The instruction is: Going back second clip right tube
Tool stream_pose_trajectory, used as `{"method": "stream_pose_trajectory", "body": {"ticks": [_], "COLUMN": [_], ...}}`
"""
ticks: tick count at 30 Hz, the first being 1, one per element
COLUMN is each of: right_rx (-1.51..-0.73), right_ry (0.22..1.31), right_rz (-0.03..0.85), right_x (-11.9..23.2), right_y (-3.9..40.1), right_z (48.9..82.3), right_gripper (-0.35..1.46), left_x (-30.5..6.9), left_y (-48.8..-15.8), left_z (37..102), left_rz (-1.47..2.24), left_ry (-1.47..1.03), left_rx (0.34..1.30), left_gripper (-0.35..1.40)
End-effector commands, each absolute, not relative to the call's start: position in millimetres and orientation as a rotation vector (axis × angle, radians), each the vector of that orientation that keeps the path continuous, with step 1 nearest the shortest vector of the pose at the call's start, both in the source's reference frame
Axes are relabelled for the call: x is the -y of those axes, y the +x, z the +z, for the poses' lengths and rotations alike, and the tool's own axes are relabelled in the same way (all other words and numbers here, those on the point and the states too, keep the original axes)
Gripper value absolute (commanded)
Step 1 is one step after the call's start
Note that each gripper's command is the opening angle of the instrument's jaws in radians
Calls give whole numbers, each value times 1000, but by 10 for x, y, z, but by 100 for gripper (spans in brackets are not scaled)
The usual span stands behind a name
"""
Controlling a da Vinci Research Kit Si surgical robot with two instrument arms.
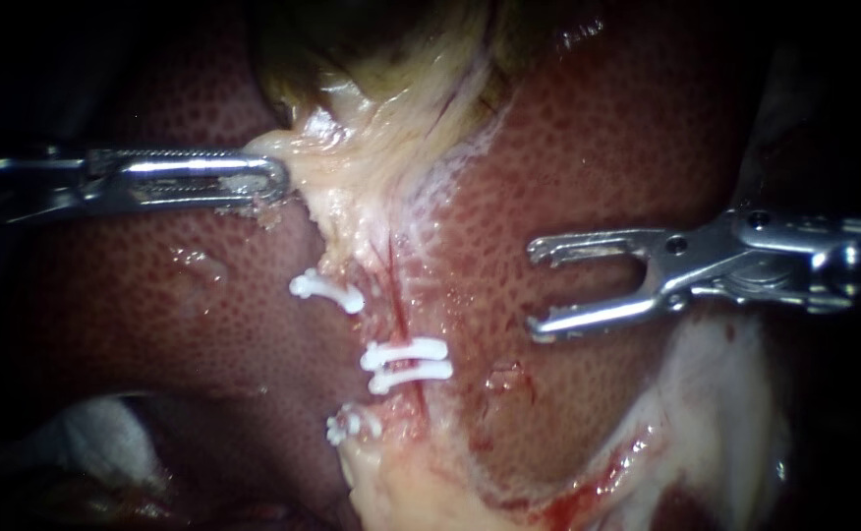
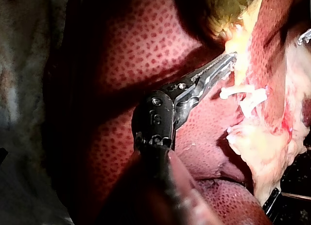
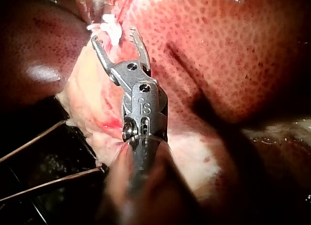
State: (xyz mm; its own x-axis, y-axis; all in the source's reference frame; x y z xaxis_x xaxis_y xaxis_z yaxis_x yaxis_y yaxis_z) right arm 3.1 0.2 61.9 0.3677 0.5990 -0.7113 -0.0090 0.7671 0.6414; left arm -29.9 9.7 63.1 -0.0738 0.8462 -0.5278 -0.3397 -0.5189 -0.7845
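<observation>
The right instrument (image 1: 539, 290) gapes wide, empty, over bare liver (image 1: 598, 138), its open end facing the right tube (image 1: 398, 320), which runs crosswise to its shaft and wears two white clips (image 1: 406, 360) side by side. It's near them but clear, so backing straight out looks free. The left instrument (image 1: 265, 183) pinches pale tissue (image 1: 342, 167) above the clips

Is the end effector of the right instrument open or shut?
Open: the right instrument shows a wide gap between its jaws, nothing gripped, over the liver.
</observation>
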Motion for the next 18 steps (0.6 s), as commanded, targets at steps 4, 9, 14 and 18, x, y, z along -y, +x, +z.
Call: {"method": "stream_pose_trajectory", "body": {"ticks": [4,9,14,18], "right_rx": [-1140,-1141,-1141,-1141], "right_ry": [601,602,603,603], "right_rz": [422,420,417,417], "right_x": [1,3,5,5], "right_y": [32,32,33,34], "right_z": [622,623,625,625], "right_gripper": [49,50,50,50], "left_x": [-94,-85,-81,-79], "left_y": [-304,-321,-344,-366], "left_z": [638,661,682,696], "left_rz": [1737,1762,1783,1796], "left_ry": [-1316,-1295,-1286,-1283], "left_rx": [591,577,589,599], "left_gripper": [-35,-35,-35,-35]}}
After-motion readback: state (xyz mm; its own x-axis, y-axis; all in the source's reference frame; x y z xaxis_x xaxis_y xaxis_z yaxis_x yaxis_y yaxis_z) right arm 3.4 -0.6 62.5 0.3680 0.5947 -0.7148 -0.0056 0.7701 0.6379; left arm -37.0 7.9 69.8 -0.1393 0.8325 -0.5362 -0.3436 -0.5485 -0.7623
